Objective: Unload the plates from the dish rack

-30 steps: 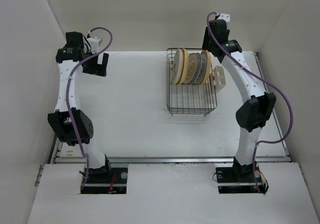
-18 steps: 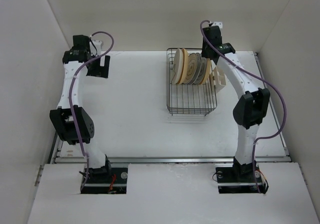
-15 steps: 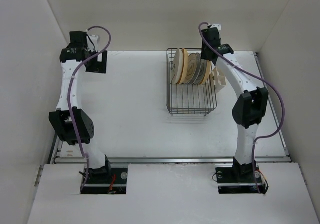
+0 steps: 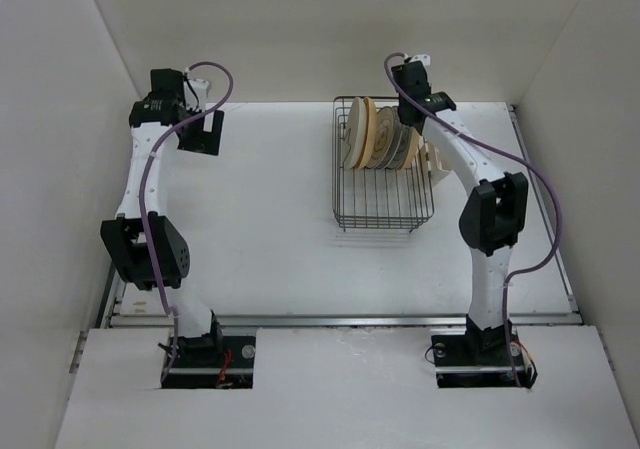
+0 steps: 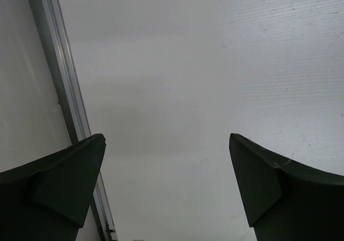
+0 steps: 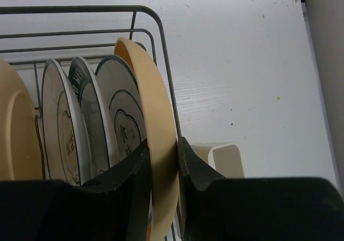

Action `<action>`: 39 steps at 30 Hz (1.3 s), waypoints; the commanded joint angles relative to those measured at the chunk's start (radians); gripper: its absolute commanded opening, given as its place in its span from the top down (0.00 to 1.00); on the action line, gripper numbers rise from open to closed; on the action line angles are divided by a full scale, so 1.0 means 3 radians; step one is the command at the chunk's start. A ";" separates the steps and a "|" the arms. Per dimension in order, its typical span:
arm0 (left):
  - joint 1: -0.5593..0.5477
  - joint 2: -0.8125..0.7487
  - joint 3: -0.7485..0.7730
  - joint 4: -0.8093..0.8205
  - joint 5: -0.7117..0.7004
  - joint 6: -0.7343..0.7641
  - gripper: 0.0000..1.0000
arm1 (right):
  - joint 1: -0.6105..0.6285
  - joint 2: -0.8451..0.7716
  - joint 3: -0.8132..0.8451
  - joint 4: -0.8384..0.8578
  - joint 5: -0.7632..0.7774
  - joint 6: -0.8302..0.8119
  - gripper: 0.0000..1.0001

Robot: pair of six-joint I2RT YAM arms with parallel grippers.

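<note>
Right gripper (image 6: pixel 164 158) is pinched onto the rim of the yellow plate (image 6: pixel 156 101), which stands upright at the very end of the rack (image 6: pixel 145 8), with the other plates (image 6: pixel 75 123) lined up beside it. Left gripper (image 5: pixel 166 141) hangs wide open and empty, well apart from the rack.

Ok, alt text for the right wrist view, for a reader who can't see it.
The right end effector is closed on the rim of a yellow-orange plate standing on edge at the end of the dish rack. Beside it stand three white plates with dark rims and a second yellowish plate; a cream cup holder and the white table lie beyond.
</note>
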 commanded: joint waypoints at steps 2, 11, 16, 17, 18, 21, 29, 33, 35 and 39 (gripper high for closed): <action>-0.0046 -0.0196 -0.0030 -0.0014 -0.0028 0.0080 0.00 | 0.0053 0.0003 0.0213 0.0102 0.0201 -0.0034 0.67; -0.0047 -0.0227 -0.0132 -0.0014 -0.0028 0.0141 0.00 | 0.0083 0.0003 0.0116 0.0132 0.0237 -0.0034 0.58; -0.0047 -0.0227 -0.0163 -0.0014 -0.0059 0.0141 0.00 | 0.0083 0.0034 0.0116 0.0132 0.0237 -0.0034 0.75; -0.0047 -0.0227 -0.0163 -0.0014 -0.0059 0.0141 0.00 | 0.0083 0.0034 0.0116 0.0132 0.0267 -0.0034 0.78; -0.0047 -0.0227 -0.0163 -0.0014 -0.0059 0.0141 0.00 | 0.0083 0.0034 0.0086 0.0132 0.0268 -0.0034 0.80; -0.0047 -0.0258 -0.0163 -0.0014 -0.0059 0.0141 0.00 | 0.0083 0.0034 0.0086 0.0132 0.0268 -0.0034 0.94; -0.0077 -0.0258 -0.0163 -0.0014 -0.0059 0.0141 0.00 | 0.0155 -0.0037 0.0203 0.0208 0.0860 -0.0126 1.00; -0.0077 -0.0258 -0.0163 -0.0014 -0.0089 0.0141 0.00 | 0.0216 -0.0135 0.0199 0.0469 0.1376 -0.0386 1.00; -0.0077 -0.0258 -0.0163 -0.0014 -0.0089 0.0141 0.00 | 0.0247 -0.0171 0.0163 0.0724 0.1678 -0.0560 1.00; -0.0108 -0.0258 -0.0199 -0.0014 -0.0089 0.0202 0.00 | 0.0278 -0.0201 0.0065 0.1282 0.2164 -0.1138 1.00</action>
